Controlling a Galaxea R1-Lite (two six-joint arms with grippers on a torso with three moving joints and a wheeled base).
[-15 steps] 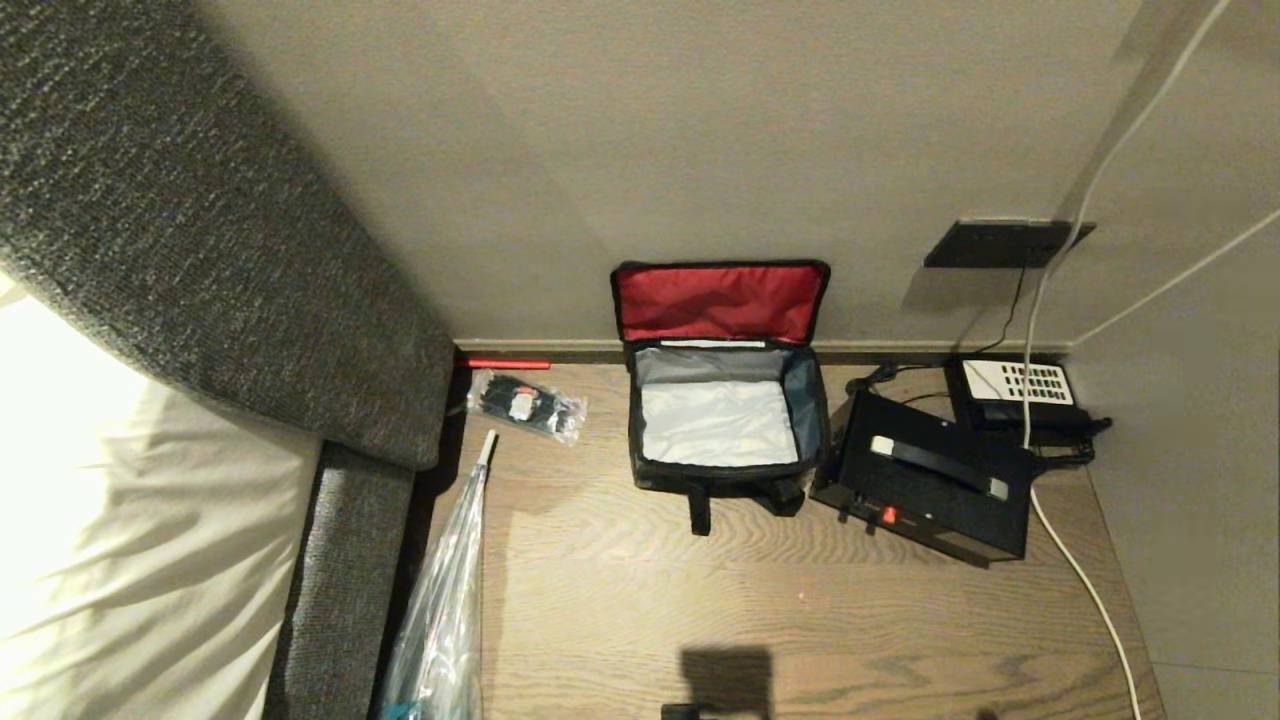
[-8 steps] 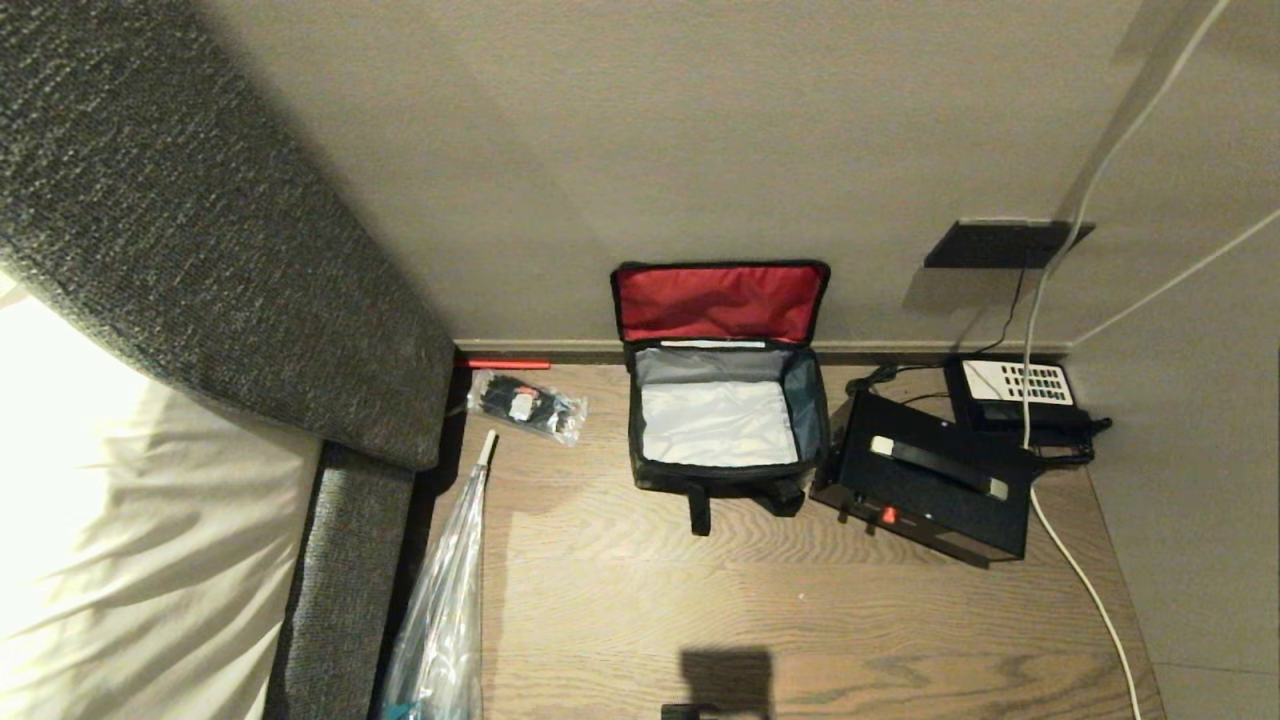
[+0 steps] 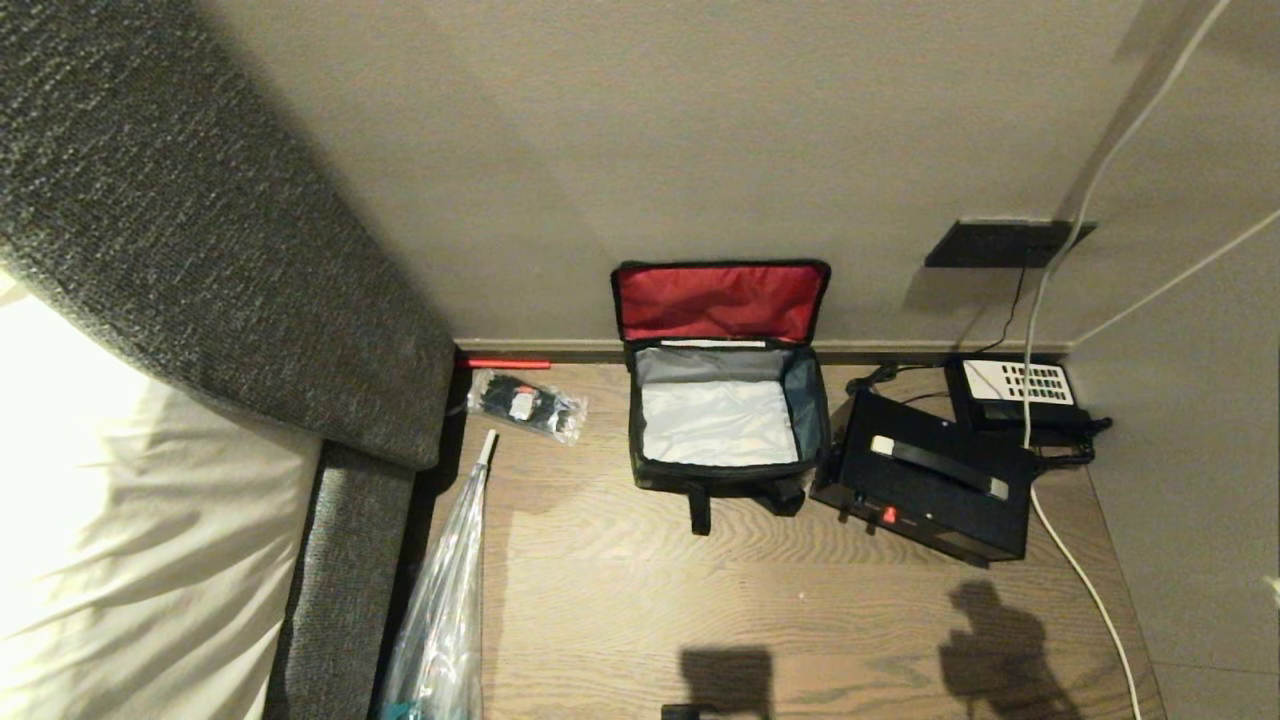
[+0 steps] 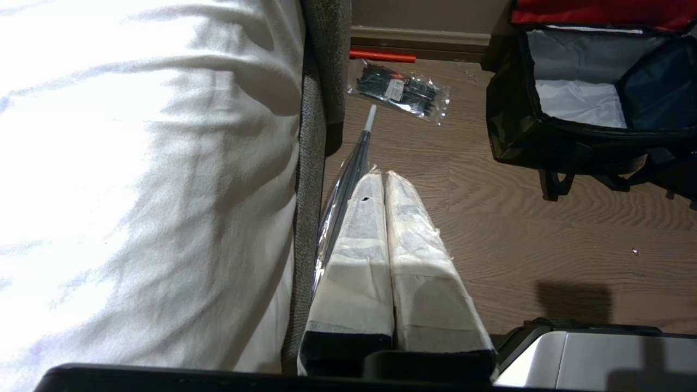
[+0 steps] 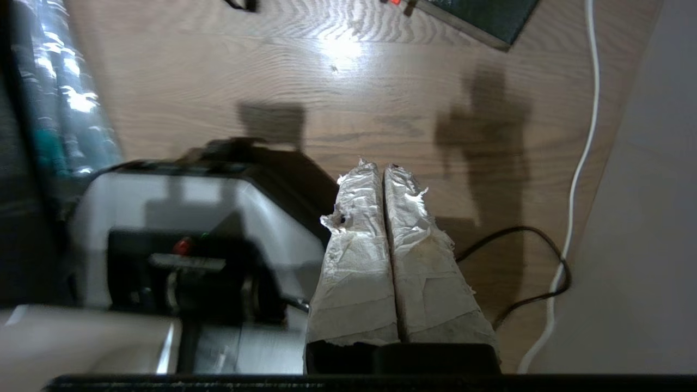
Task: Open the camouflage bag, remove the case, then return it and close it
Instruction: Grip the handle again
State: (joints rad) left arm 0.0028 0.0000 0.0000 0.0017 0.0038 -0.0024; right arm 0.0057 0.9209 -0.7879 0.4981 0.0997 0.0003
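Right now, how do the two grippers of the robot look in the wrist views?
Both look alike. The left gripper has two long, wedge-shaped fingers wrapped in creased white tape, on a black base. The right gripper has the same white wrapping, dirtier and torn at the tips. No markings show. No arm appears in the head view.

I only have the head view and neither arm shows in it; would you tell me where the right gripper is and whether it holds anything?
Observer: The right gripper is shut and empty, over the wooden floor, with a corner of the case ahead of it.
Operator: Thank you. And the left gripper?
Observer: The left gripper is also shut and empty, beside the bed, close by the wrapped umbrella.
Operator: Does it see the camouflage bag?
Observer: Yes, the camouflage bag stands open ahead of it.
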